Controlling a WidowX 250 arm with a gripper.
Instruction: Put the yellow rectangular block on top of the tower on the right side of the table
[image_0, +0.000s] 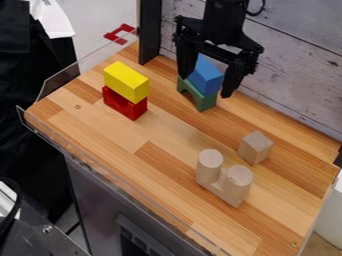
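Left of the gripper (205, 86), from here, the yellow block (125, 82) is lying lengthwise toward near right. The gripper is hanging spread wide.

4 col'd blks (125, 81), 2 wood cyls (211, 160), 1 wood cube (256, 148), 1 wood base (219, 192)

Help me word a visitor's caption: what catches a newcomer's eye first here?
Probably the bright yellow block, stacked on a red block in the picture's upper left. Next, the black gripper, hanging open at a blue block on a green arch near the wall.
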